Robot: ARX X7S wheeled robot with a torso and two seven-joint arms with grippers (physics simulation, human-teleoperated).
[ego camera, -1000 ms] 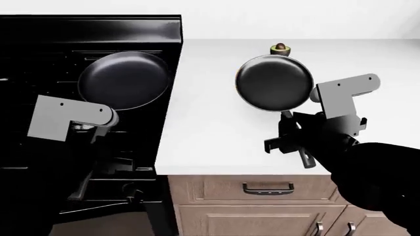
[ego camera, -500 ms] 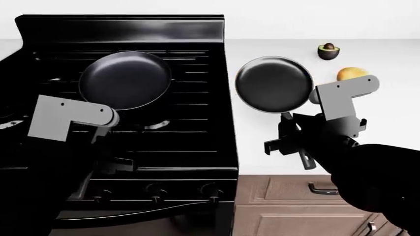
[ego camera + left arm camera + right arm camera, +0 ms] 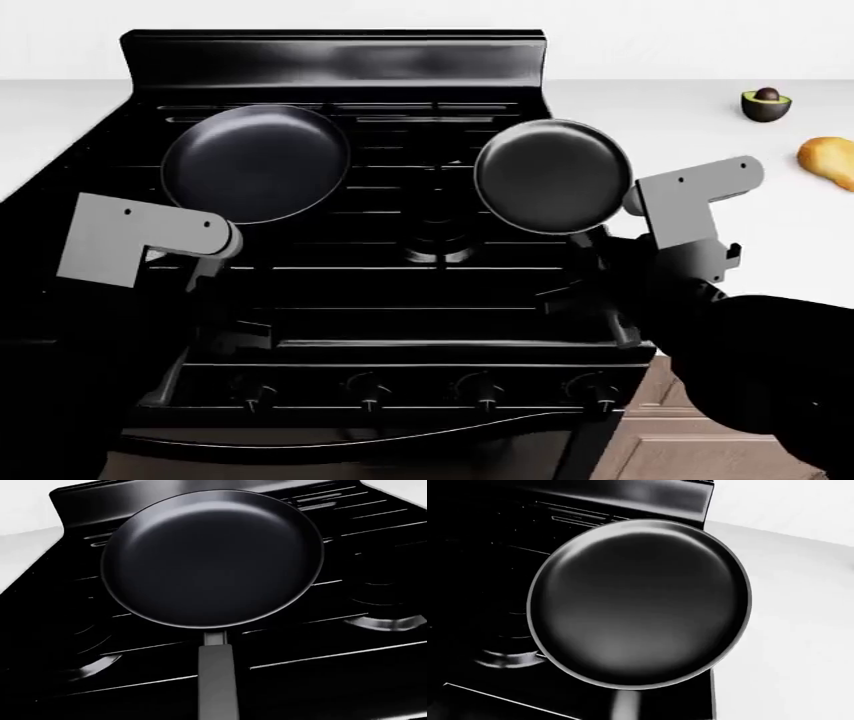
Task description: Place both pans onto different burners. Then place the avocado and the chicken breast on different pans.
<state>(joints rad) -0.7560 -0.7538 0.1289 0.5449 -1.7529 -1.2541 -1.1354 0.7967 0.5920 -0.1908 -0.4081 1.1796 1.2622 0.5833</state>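
- Over the black range (image 3: pixel 334 300), 2 pans are seen in the head view, each carried ahead of one arm.
- At the left side of the cooktop, the left pan (image 3: pixel 254 163) is held over the rear-left grates (image 3: pixel 387 270), its handle running back toward the left gripper (image 3: pixel 214 262), which is mostly hidden behind the grey wrist bracket (image 3: pixel 134 238).
- From the left wrist view, the same pan (image 3: pixel 212 557) is seen level, its straight handle (image 3: pixel 217 680) leading back to the camera; the fingers themselves are not shown, so their grip on the handle cannot be told for certain.
- On the right side of the cooktop, the right pan (image 3: pixel 553 176) is held partly over the rear-right grates, its rim reaching past the range's right edge.
- Behind it, the right gripper (image 3: pixel 603 290) is seen as a dark shape at the pan's handle, below the bent grey bracket (image 3: pixel 687 205); whether its fingers are clenched cannot be made out.
- From the right wrist view, this pan (image 3: pixel 639 602) is shown partly over the grates and partly over the white counter (image 3: pixel 787 630).
- Well apart on the counter (image 3: pixel 694 120) at the far right, the avocado (image 3: pixel 766 103) is seen, with the chicken breast (image 3: pixel 829 160) nearer and cut by the picture's edge.
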